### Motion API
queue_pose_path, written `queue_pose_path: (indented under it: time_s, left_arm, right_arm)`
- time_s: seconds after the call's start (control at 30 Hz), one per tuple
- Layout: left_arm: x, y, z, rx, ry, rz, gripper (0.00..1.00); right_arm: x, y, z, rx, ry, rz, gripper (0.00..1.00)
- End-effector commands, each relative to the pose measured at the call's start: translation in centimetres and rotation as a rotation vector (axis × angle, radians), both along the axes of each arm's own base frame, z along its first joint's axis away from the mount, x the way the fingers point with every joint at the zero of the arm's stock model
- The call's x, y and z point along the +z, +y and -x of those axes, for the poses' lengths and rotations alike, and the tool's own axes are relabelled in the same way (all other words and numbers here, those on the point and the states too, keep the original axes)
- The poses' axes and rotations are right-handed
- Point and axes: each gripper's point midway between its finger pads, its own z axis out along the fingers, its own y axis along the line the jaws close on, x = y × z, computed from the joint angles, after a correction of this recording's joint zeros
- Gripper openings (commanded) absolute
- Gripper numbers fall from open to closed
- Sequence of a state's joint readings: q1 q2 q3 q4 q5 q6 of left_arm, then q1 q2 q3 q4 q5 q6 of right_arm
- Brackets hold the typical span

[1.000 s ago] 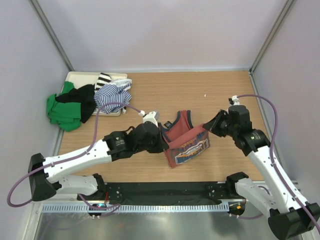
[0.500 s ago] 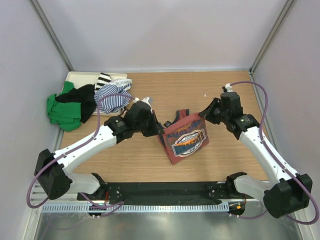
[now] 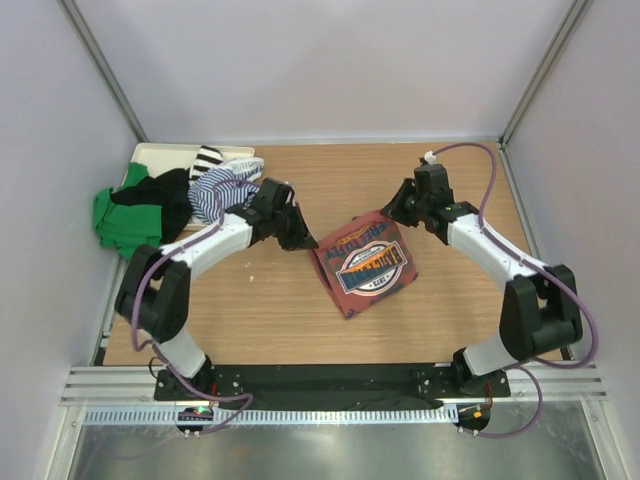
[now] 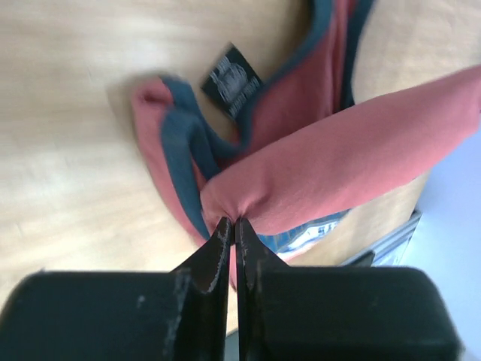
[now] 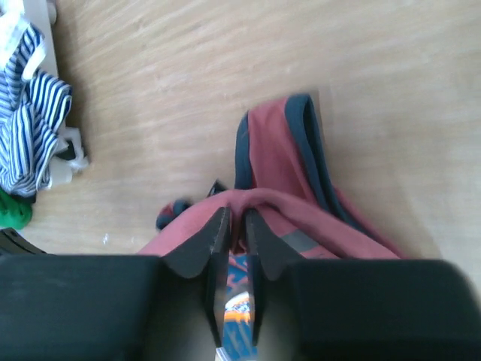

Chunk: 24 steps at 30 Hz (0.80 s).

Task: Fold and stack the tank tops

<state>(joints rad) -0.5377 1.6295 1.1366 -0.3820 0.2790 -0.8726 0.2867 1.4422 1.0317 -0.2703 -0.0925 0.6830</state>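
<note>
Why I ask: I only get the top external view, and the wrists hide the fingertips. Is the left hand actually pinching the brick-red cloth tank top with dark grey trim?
Observer: Yes. In the left wrist view the left hand is shut on a bunched fold of the brick-red tank top with dark grey trim.
Operator: And the right hand?
Observer: The right hand has its fingers nearly together, with a ridge of the same red cloth nipped between them.
Operator: Anything showing at the neckline?
Observer: A small black sewn-in label faces up beside the grey trim.
</note>
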Motion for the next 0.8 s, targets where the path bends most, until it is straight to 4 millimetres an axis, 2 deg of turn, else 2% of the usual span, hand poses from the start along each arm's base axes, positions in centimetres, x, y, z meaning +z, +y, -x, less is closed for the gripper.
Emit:
queue_pose_path:
  time_s: [0.0, 0.03, 0.07, 0.1, 0.13, 0.17, 0.23, 0.27, 0.3, 0.37, 0.4, 0.43, 0.47, 0.5, 0.53, 0.57, 0.6, 0.63, 0.67, 0.7, 0.73, 0.77]
  left_arm:
    - [0.2, -1.0, -3.6, -0.036, -0.019, 0.091, 0.04]
    - [0.5, -0.9, -4.8, -0.018, -0.025, 0.099, 0.05]
    - [-0.7, -0.9, -5.3, -0.011, -0.003, 0.093, 0.09]
    - [-0.5, -0.6, -5.9, 0.004, -0.011, 0.093, 0.16]
    - [-0.2, -0.7, -6.5, 0.010, -0.027, 0.090, 0.30]
    - [-0.1, -0.4, -6.9, 0.019, -0.040, 0.072, 0.60]
    - [0.4, 0.3, -7.2, 0.038, -0.064, 0.027, 0.88]
    - [0.5, 0.9, -7.0, 0.041, -0.074, -0.002, 0.99]
    - [1.3, 1.4, -6.9, 0.054, -0.115, -0.027, 0.99]
    - [1.8, 1.7, -6.2, 0.043, -0.141, -0.059, 0.99]
    - [2.6, 1.3, -5.6, 0.031, -0.162, -0.062, 0.98]
    - [2.3, 1.2, -4.9, 0.024, -0.163, -0.074, 0.94]
    - [2.5, 0.8, -4.5, 0.016, -0.173, -0.071, 0.91]
    - [2.5, -0.1, -3.7, -0.008, -0.177, -0.062, 0.86]
    - [2.3, -0.7, -3.0, -0.026, -0.169, -0.046, 0.77]
    - [2.5, -1.5, -3.1, -0.031, -0.190, -0.019, 0.72]
    - [2.2, -2.2, -2.7, -0.038, -0.179, -0.004, 0.67]
    - [1.7, -2.6, -2.6, -0.047, -0.168, 0.002, 0.54]
    - [1.6, -3.3, -2.7, -0.061, -0.169, 0.019, 0.48]
    - [1.5, -3.7, -2.9, -0.060, -0.160, 0.032, 0.44]
    - [0.5, -4.2, -3.2, -0.065, -0.142, 0.035, 0.38]
    - [0.1, -4.4, -3.4, -0.064, -0.133, 0.033, 0.36]
  right_arm:
    - [2.6, 1.5, -5.7, 0.011, -0.178, -0.026, 0.23]
    - [2.0, 1.9, -6.7, 0.025, -0.184, -0.026, 0.32]
    - [0.8, 2.7, -7.9, 0.049, -0.160, -0.032, 0.44]
    - [0.2, 2.8, -8.6, 0.053, -0.146, -0.021, 0.52]
    - [-0.6, 2.5, -8.8, 0.043, -0.108, 0.010, 0.57]
    - [-0.1, 2.3, -9.6, 0.029, -0.122, 0.027, 0.61]
    - [-1.0, 1.4, -9.3, 0.015, -0.113, 0.064, 0.68]
    - [0.0, 1.3, -8.8, 0.022, -0.139, 0.063, 0.68]
    - [0.3, 1.1, -8.6, 0.019, -0.155, 0.064, 0.67]
    - [-0.6, 0.4, -7.1, 0.017, -0.142, 0.078, 0.64]
    - [0.7, 0.5, -6.6, 0.029, -0.178, 0.059, 0.61]
    - [-0.4, 0.3, -5.5, 0.047, -0.158, 0.052, 0.57]
    - [-0.5, 0.6, -5.0, 0.064, -0.158, 0.032, 0.52]
    - [0.2, 1.7, -4.5, 0.120, -0.184, -0.022, 0.48]
    - [-0.4, 1.9, -3.6, 0.144, -0.171, -0.049, 0.44]
    - [-0.6, 2.4, -3.2, 0.163, -0.161, -0.086, 0.34]
    - [-0.1, 3.5, -2.6, 0.225, -0.173, -0.137, 0.29]
    - [-0.9, 3.7, -2.2, 0.238, -0.152, -0.154, 0.24]
    - [-1.0, 4.1, -2.1, 0.248, -0.141, -0.182, 0.18]
    - [-1.0, 4.4, -2.2, 0.264, -0.144, -0.212, 0.16]
    - [-2.1, 4.4, -2.5, 0.261, -0.112, -0.232, 0.15]
    - [-2.4, 4.5, -2.8, 0.264, -0.104, -0.251, 0.14]
